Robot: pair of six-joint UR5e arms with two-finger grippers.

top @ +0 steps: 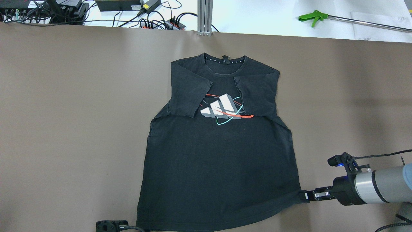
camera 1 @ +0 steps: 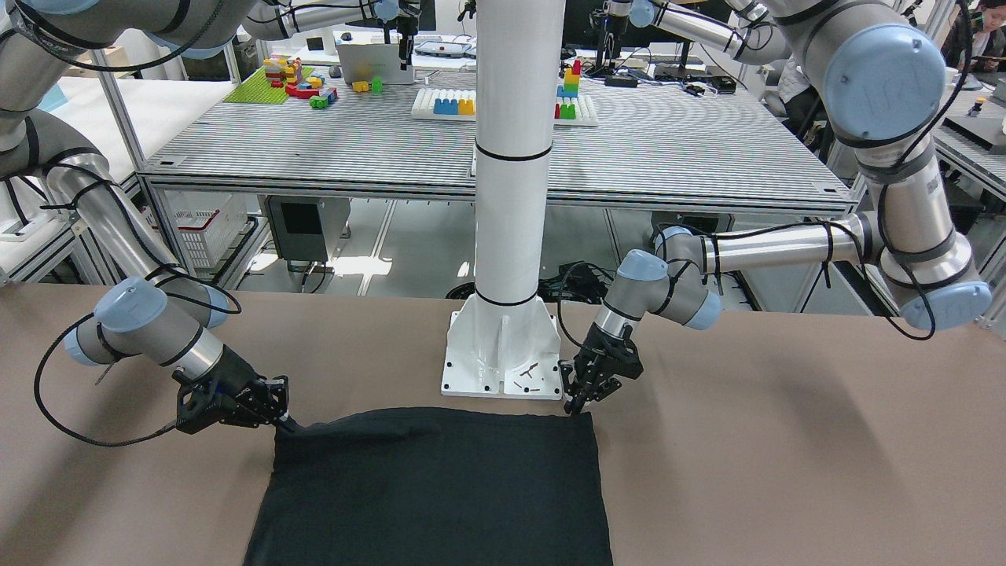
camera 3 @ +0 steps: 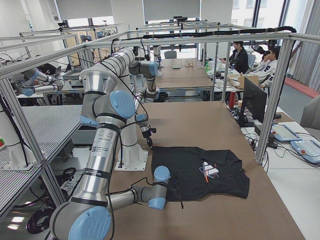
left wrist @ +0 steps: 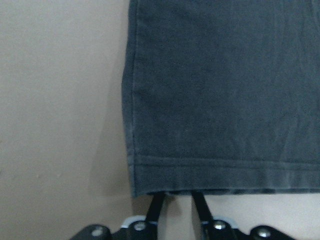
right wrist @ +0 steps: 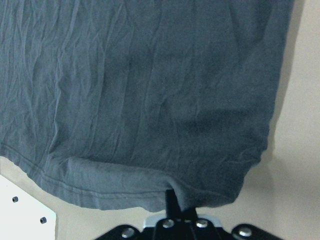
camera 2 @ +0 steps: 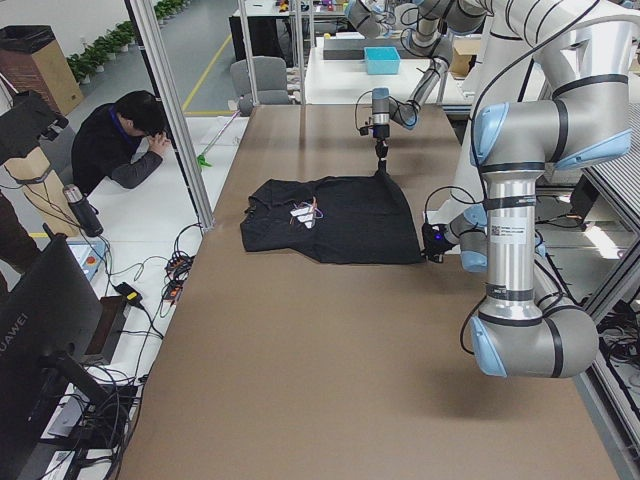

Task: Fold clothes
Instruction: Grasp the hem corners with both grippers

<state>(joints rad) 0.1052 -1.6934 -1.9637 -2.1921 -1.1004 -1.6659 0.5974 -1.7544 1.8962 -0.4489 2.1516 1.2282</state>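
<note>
Black T-shirt (top: 219,154) flat just ahead of both claws. Right claw (top: 303,195) pinched shut on a hem corner; left claw (left wrist: 176,196) slightly open at the other, empty. Looks soft, light, floppy: grab corners.

The overhead camera hangs high above and looks down on the wide brown counter (top: 64,129), seeing nearly the whole black fabric T-shirt (top: 219,154). The front camera faces the robot from across the counter and shares only the shirt's hem part. Two side cameras look along the counter from its ends, far off. Each wrist camera sits very close to the hem, behind the left tool (left wrist: 177,197) and the right tool (right wrist: 172,196).
</note>
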